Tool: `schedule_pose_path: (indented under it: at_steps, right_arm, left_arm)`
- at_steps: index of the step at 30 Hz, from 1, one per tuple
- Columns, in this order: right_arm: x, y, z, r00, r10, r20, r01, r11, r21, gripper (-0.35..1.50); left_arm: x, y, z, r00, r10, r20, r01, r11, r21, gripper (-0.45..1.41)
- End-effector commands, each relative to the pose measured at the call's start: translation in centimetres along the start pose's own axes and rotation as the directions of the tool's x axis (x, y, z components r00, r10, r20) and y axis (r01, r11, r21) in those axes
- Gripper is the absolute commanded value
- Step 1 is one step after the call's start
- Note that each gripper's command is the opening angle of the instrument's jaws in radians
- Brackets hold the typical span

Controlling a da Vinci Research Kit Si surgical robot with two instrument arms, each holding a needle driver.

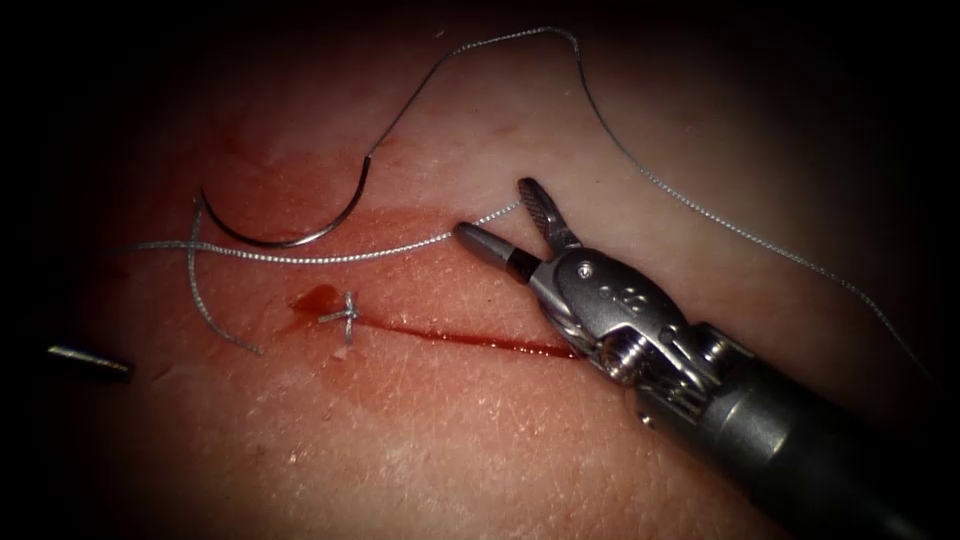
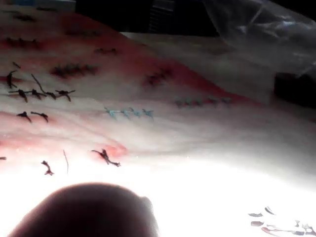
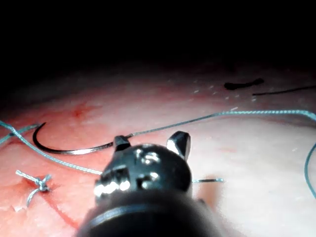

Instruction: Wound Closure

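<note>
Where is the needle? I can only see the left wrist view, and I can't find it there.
Observer: In the endoscope view the needle lies on the tissue, above the left end of the cut. Neither tool holds it, and it isn't stuck in the tissue.
Operator: What's the right tool doing?
Observer: The right tool has its jaws open and holds nothing. The thread runs up to the gap between them.
Operator: And my left tool?
Observer: The tip of the left tool sits at the far left of the endoscope view, apart from the needle and thread. I can't tell if it holds anything.
</note>
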Motion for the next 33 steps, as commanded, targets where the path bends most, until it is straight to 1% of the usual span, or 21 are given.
schedule_pose_path:
  at_steps: [1, 4, 6, 7, 8, 9, 10, 11, 12, 13, 15, 16, 17, 18, 19, 21, 22, 26, 29, 31, 33]
  right_arm:
    - [0.12, 0.00, 0.07, 1.000, 0.002, -0.008, -0.002, 1.000, 0.000, 1.23]
    - [0.12, -0.04, 0.07, 1.000, 0.003, -0.008, -0.003, 1.000, 0.003, 1.23]
    - [0.12, -0.05, 0.07, 1.000, 0.009, -0.008, -0.009, 1.000, 0.003, 1.23]
    - [0.12, -0.05, 0.07, 1.000, 0.009, -0.008, -0.009, 1.000, 0.002, 1.23]
    - [0.12, -0.05, 0.08, 1.000, 0.009, -0.007, -0.009, 1.000, 0.002, 1.23]
    - [0.12, -0.05, 0.08, 1.000, 0.009, -0.007, -0.009, 1.000, 0.002, 1.23]
    - [0.13, -0.04, 0.07, 1.000, 0.009, -0.007, -0.009, 1.000, 0.002, 1.23]
    - [0.14, -0.04, 0.07, 1.000, 0.010, -0.009, -0.010, 1.000, 0.003, 1.18]
    - [0.15, -0.03, 0.07, 1.000, 0.011, -0.011, -0.011, 1.000, 0.003, 1.16]
    - [0.22, 0.01, 0.04, 0.999, 0.020, -0.039, -0.020, 1.000, 0.006, 1.11]
    - [0.27, 0.05, 0.02, 0.998, 0.038, -0.055, -0.038, 0.999, 0.010, 0.98]
    - [0.30, 0.08, 0.00, 0.997, 0.041, -0.062, -0.040, 0.999, 0.012, 0.98]
    - [0.31, 0.10, -0.01, 0.997, 0.041, -0.062, -0.041, 0.999, 0.014, 0.96]
    - [0.31, 0.10, -0.01, 0.997, 0.041, -0.062, -0.041, 0.999, 0.014, 0.96]
    - [0.33, 0.10, -0.01, 0.997, 0.043, -0.060, -0.042, 0.999, 0.013, 0.96]
    - [0.35, 0.10, -0.01, 0.997, 0.045, -0.062, -0.044, 0.999, 0.012, 0.96]
    - [0.36, 0.09, -0.01, 0.997, 0.045, -0.062, -0.044, 0.999, 0.012, 0.96]
    - [0.32, 0.06, 0.01, 0.997, 0.049, -0.064, -0.048, 0.999, 0.010, 0.98]
    - [0.32, 0.04, 0.02, 0.997, 0.049, -0.064, -0.048, 0.999, 0.008, 1.04]
    - [0.32, 0.03, 0.03, 0.996, 0.055, -0.064, -0.054, 0.999, 0.007, 1.04]
    - [0.31, 0.01, 0.04, 0.996, 0.054, -0.065, -0.053, 0.999, 0.005, 1.06]
  left_arm:
    - [-0.11, 0.01, -0.07, 0.999, -0.033, 0.011, 0.033, 0.999, 0.001, 0.93]
    - [-0.26, -0.07, -0.13, 0.996, -0.087, 0.028, 0.087, 0.996, 0.001, 0.94]
    - [-0.49, -0.18, -0.23, 0.992, -0.086, 0.089, 0.085, 0.996, 0.013, 0.94]
    - [-0.69, -0.29, -0.33, 0.985, -0.103, 0.137, 0.098, 0.994, 0.045, 0.93]
    - [-1.09, -0.54, -0.52, 0.964, -0.153, 0.215, 0.133, 0.986, 0.104, 0.86]
    - [-1.09, -0.54, -0.52, 0.964, -0.153, 0.215, 0.133, 0.986, 0.104, 0.86]
    - [-1.57, -0.75, -0.64, 0.958, -0.097, 0.270, 0.069, 0.992, 0.108, 0.83]
    - [-1.93, -0.86, -0.63, 0.952, 0.033, 0.304, -0.058, 0.996, 0.071, 0.84]
    - [-2.06, -0.90, -0.61, 0.941, 0.105, 0.320, -0.126, 0.991, 0.047, 0.81]
    - [-2.33, -1.03, -0.43, 0.921, 0.176, 0.347, -0.190, 0.982, 0.004, 0.67]
    - [-2.52, -1.05, -0.16, 0.887, 0.303, 0.350, -0.304, 0.951, -0.052, 0.66]
    - [-2.56, -1.02, 0.00, 0.870, 0.342, 0.355, -0.342, 0.938, -0.063, 0.62]
    - [-2.53, -0.94, 0.23, 0.835, 0.414, 0.362, -0.407, 0.908, -0.100, 0.61]
    - [-2.53, -0.94, 0.23, 0.835, 0.414, 0.362, -0.407, 0.908, -0.100, 0.61]
    - [-2.39, -0.79, 0.50, 0.790, 0.523, 0.319, -0.507, 0.851, -0.137, 0.61]
    - [-2.28, -0.67, 0.63, 0.782, 0.566, 0.260, -0.562, 0.821, -0.096, 0.61]
    - [-2.13, -0.53, 0.74, 0.794, 0.587, 0.156, -0.589, 0.807, -0.039, 0.57]
    - [-1.86, -0.29, 0.74, 0.783, 0.616, 0.084, -0.620, 0.785, 0.017, 0.51]
    - [-1.59, 0.00, 0.75, 0.763, 0.644, -0.046, -0.642, 0.765, 0.058, 0.37]
    - [-1.41, 0.11, 0.82, 0.752, 0.656, -0.069, -0.653, 0.755, 0.062, 0.39]
    - [-1.15, 0.14, 1.00, 0.703, 0.707, -0.072, -0.705, 0.707, 0.064, 0.39]
